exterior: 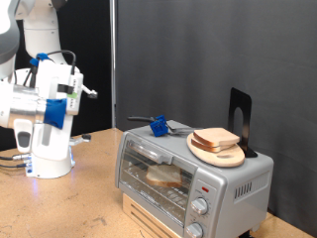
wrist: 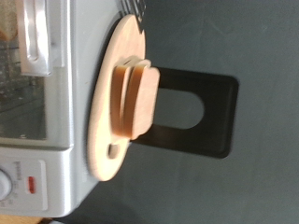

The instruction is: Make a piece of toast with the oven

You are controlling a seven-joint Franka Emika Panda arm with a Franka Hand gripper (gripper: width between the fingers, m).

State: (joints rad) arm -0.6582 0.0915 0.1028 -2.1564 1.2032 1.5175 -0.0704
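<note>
Well apart, tool (exterior: 87, 92) hangs; oven (exterior: 188, 178) door shut.

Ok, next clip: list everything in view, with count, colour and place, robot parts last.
oven: one, silver-grey, door shut, at the exterior view's bottom right on the wooden table.
piece of toast: two pale slices with tan crusts, on the plate.
wooden plate: one, round, light wood, on the oven's top.
slice inside the oven: one, pale, behind the glass door.
blue-handled utensil: one, on the oven's top, at the plate's left in the exterior view.
black stand: one, behind the plate.
robot arm: one, white with blue parts, at the exterior view's left; gripper fingers visible.
</note>
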